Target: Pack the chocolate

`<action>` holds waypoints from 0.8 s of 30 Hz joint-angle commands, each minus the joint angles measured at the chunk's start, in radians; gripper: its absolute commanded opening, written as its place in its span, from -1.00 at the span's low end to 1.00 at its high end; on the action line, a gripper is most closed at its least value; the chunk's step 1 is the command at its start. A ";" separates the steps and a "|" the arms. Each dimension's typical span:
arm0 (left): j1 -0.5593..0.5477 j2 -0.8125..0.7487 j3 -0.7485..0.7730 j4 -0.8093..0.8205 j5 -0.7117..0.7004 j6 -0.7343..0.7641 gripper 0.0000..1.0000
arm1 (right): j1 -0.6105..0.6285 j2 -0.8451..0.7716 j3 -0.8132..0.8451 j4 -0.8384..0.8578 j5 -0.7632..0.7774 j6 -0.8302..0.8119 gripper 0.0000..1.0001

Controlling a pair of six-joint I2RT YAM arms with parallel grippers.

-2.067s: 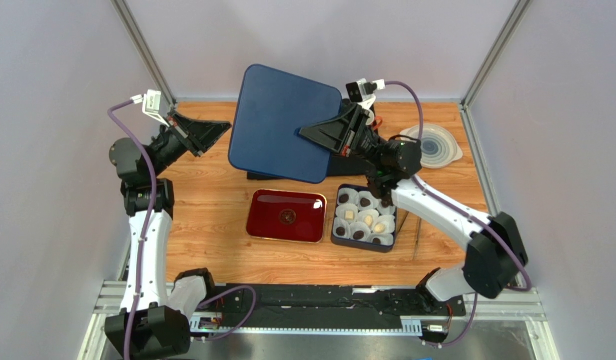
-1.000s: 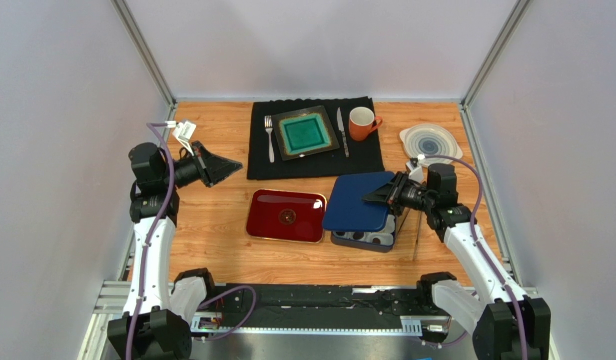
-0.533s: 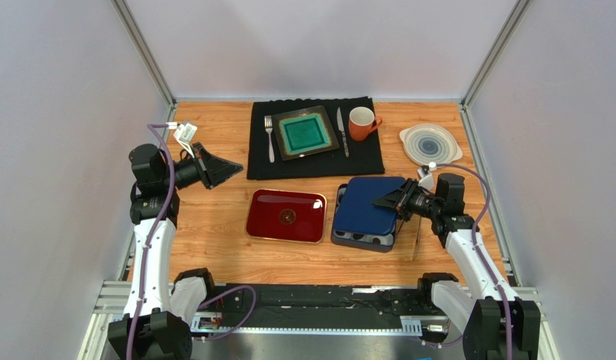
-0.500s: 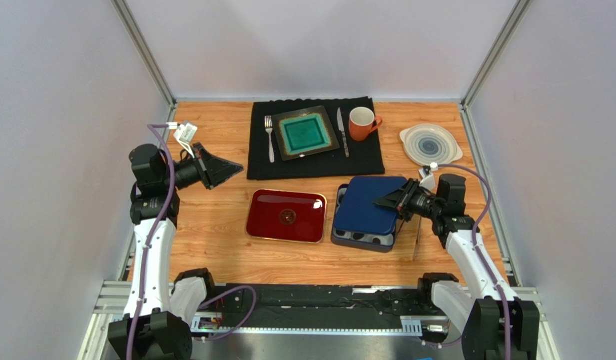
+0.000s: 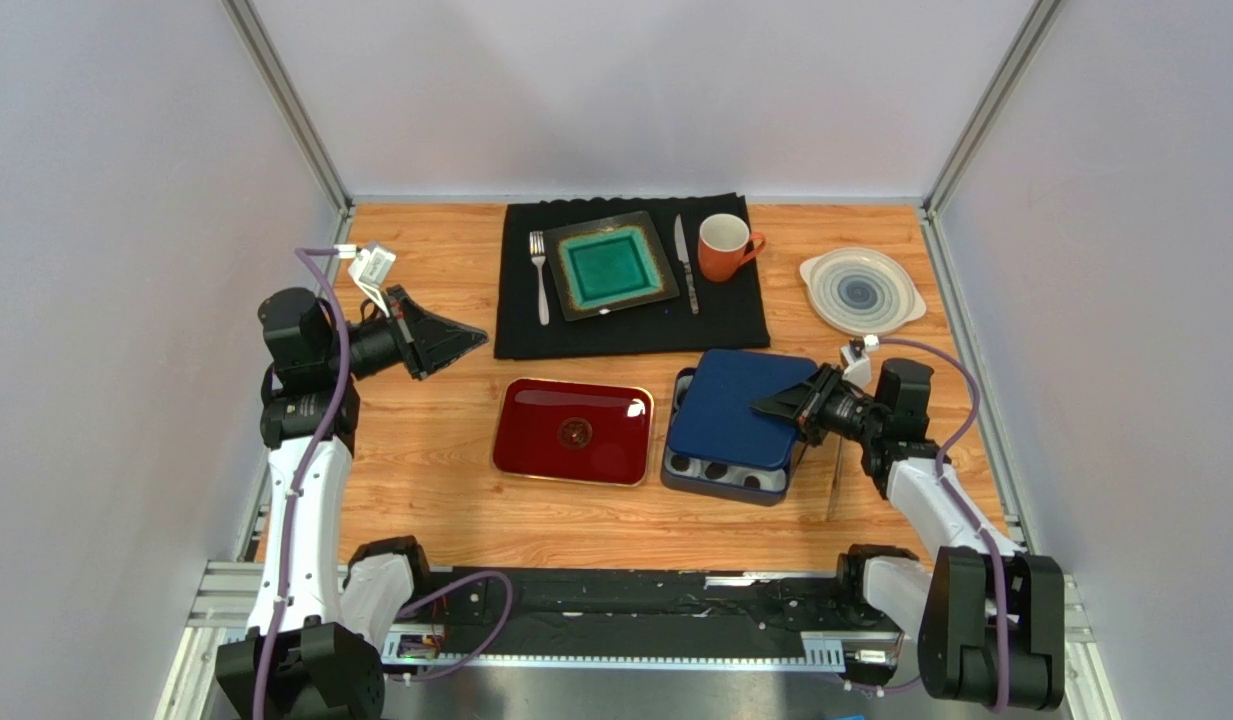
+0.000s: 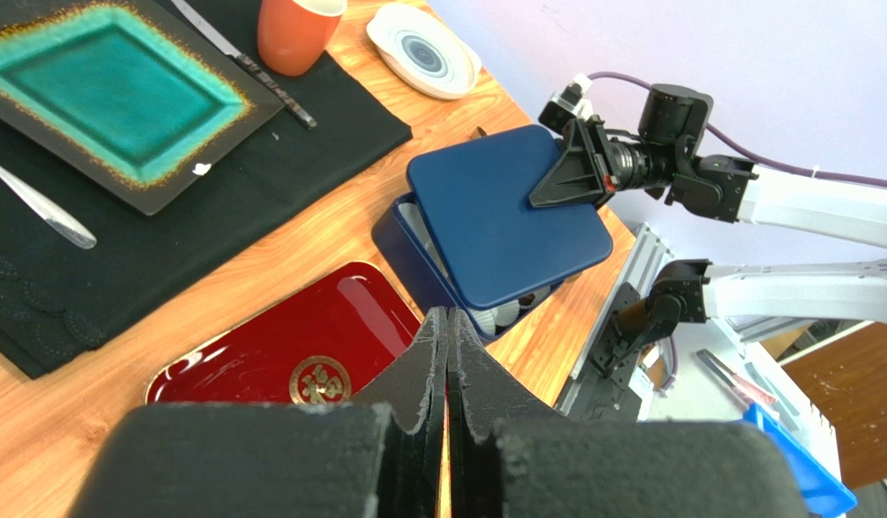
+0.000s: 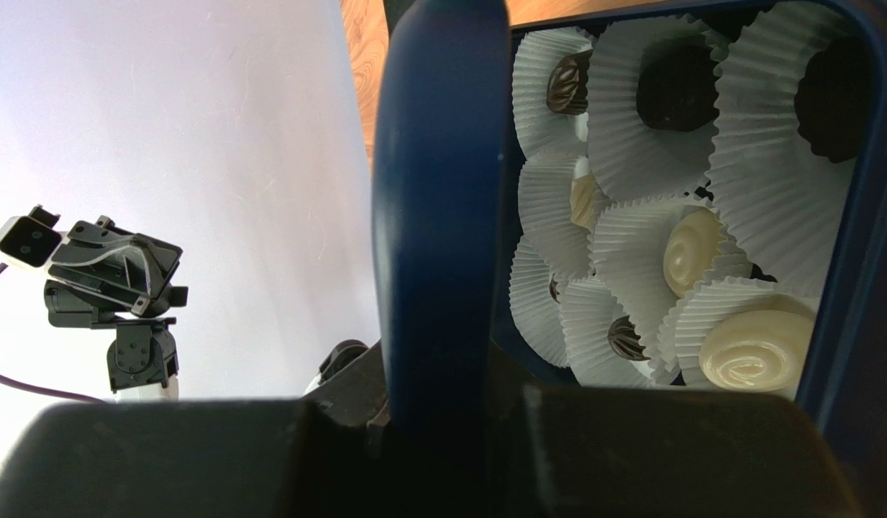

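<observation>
The chocolate, dark pieces [image 7: 674, 81] and cream ovals [image 7: 691, 246] in white paper cups, fills the dark blue box [image 7: 858, 248]. My right gripper [image 5: 780, 408] is shut on the right edge of the blue lid [image 5: 735, 408], which lies nearly flat over the box [image 5: 727, 483]. The box's front row of cups still shows. In the right wrist view the lid [image 7: 437, 194] stands edge-on between the jaws of my right gripper [image 7: 442, 405]. My left gripper [image 5: 465, 336] is shut and empty, hanging above the table's left side, well away from the lid [image 6: 507, 216].
A red tray [image 5: 573, 432] lies just left of the box. Behind them a black mat [image 5: 630, 327] carries a teal plate [image 5: 610, 267], a fork, a knife and an orange mug [image 5: 721, 245]. A round white dish [image 5: 861, 288] sits at the back right.
The right arm brought the lid down from high over the mat. In the last second it slid the lid right and flatter over the box. The left arm has come down a little.
</observation>
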 commanded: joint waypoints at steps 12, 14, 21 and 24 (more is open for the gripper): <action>-0.001 -0.016 0.025 0.011 0.023 0.009 -0.99 | -0.003 -0.094 0.018 -0.325 0.063 -0.194 0.00; -0.001 -0.016 0.025 0.013 0.025 0.008 -0.99 | -0.003 -0.092 0.027 -0.336 0.064 -0.193 0.02; -0.001 -0.011 0.028 0.010 0.031 0.008 -0.99 | -0.003 -0.075 0.148 -0.625 0.170 -0.332 0.13; -0.001 -0.010 0.029 0.016 0.031 0.000 -0.99 | -0.003 -0.055 0.204 -0.742 0.236 -0.403 0.18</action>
